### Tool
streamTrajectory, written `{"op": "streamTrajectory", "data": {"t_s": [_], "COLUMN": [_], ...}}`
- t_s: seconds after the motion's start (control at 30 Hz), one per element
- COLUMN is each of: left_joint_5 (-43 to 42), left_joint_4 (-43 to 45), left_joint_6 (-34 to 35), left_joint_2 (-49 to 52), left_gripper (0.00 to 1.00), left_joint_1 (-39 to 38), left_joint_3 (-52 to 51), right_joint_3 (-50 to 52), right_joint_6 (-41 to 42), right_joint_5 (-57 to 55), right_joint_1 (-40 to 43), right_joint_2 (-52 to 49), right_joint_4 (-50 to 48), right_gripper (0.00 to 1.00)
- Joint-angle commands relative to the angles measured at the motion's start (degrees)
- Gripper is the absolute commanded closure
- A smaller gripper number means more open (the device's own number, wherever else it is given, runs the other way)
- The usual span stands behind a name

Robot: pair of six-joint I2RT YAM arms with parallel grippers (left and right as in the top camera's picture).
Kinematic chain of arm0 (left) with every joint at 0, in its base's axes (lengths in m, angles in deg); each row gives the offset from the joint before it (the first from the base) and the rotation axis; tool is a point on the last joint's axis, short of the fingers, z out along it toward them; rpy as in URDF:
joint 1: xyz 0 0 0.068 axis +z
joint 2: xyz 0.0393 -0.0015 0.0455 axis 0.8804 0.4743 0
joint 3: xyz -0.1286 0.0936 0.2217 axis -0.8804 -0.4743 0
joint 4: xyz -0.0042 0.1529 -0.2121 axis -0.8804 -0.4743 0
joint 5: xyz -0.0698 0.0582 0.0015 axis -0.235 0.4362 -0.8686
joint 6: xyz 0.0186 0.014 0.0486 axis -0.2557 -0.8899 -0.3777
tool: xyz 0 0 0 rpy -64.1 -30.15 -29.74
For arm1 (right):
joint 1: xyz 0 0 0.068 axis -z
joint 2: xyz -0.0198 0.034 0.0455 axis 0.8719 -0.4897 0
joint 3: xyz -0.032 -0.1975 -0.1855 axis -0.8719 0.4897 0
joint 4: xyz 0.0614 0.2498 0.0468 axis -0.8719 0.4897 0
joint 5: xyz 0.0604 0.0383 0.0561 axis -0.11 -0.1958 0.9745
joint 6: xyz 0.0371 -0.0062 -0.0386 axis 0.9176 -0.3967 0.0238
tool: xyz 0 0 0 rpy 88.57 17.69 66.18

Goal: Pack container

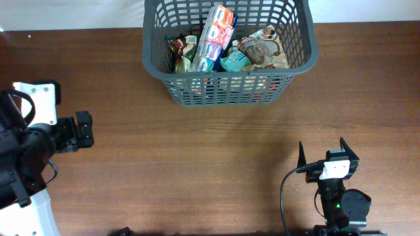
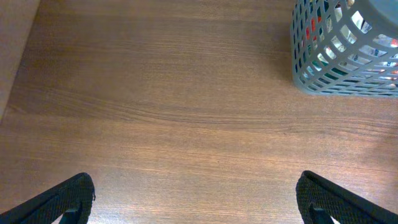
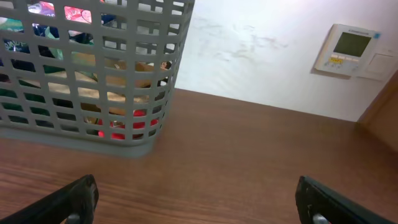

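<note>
Because the container (image 1: pixel 230 85) stands at the far side of the worktop (image 1: pixel 197 170), a little right of centre and with its open top upward, either arm could reach over its rim and drop things in from above. Food packets already lie inside it. A tall pink-and-blue packet (image 1: pixel 214 36) leans up through the middle, a brown packet (image 1: pixel 266 49) lies toward the right end, a teal packet (image 1: pixel 235 61) is wedged between them by the near wall, and dark wrappers (image 1: pixel 178 52) fill the left end. I see no packet lying outside the container in any view, so I judge the packing done or very nearly so.

Both arms sit well apart from the container, which reads as a parked pose that keeps the space in front of it free. The left tool (image 1: pixel 84 131) is at the left edge of the worktop and points right. Its fingers are spread as wide as they go and nothing is between them; its own camera shows only bare wood there, with the container off to the far right. The right tool (image 1: pixel 321 145) is at the near right and points toward the far side. It is equally wide apart, holds nothing and touches nothing. Its camera looks at the container's near corner, where red and tan wrapping shows through the lattice.
</note>
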State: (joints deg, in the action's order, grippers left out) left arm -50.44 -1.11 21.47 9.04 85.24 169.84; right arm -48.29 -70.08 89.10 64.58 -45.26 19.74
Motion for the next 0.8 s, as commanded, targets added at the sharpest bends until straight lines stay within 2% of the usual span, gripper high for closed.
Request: {"op": "streamTrajectory", "data": {"t_s": [0.0, 0.77], "left_joint_5": [-0.6, -0.6], "left_joint_4": [0.1, -0.4], "left_joint_6": [-0.5, -0.5], "left_joint_2": [-0.5, -0.5], "left_gripper": [0.01, 0.01], "left_joint_1": [0.2, 0.2], "left_joint_3": [-0.4, -0.4], "right_joint_3": [0.3, 0.3], "right_joint_6": [0.4, 0.4], "right_joint_5": [-0.9, -0.9], "right_joint_1": [-0.6, -0.6], "right_joint_2": [0.4, 0.4], "right_joint_4": [0.5, 0.5], "right_gripper": [0.01, 0.01]}}
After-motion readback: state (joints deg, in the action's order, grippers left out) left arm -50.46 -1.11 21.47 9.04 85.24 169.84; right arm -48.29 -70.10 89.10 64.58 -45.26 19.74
